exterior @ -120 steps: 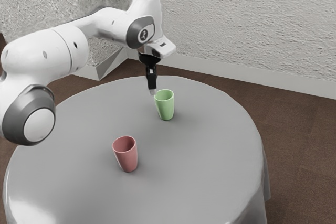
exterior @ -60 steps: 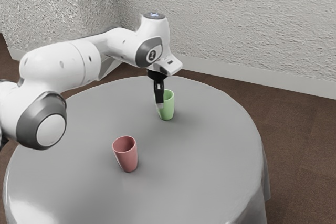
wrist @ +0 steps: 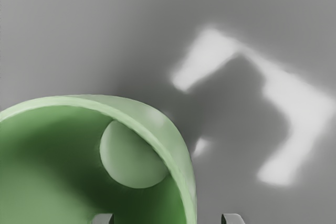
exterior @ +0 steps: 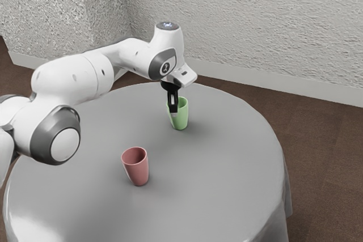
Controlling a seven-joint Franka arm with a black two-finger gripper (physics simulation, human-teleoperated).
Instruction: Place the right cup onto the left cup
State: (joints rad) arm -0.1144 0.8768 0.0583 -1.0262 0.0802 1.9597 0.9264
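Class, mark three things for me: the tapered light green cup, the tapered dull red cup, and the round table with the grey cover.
Light green cup (exterior: 181, 118): exterior view, outer wall.
Dull red cup (exterior: 138, 172): exterior view, outer wall.
Round table (exterior: 218, 165): exterior view, bare part of its grey top.

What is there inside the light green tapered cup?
In the light green cup I see bare inner wall and round bottom, no object. The black gripper covers a little, and the wrist view's edge cuts off some, so I cannot tell there.
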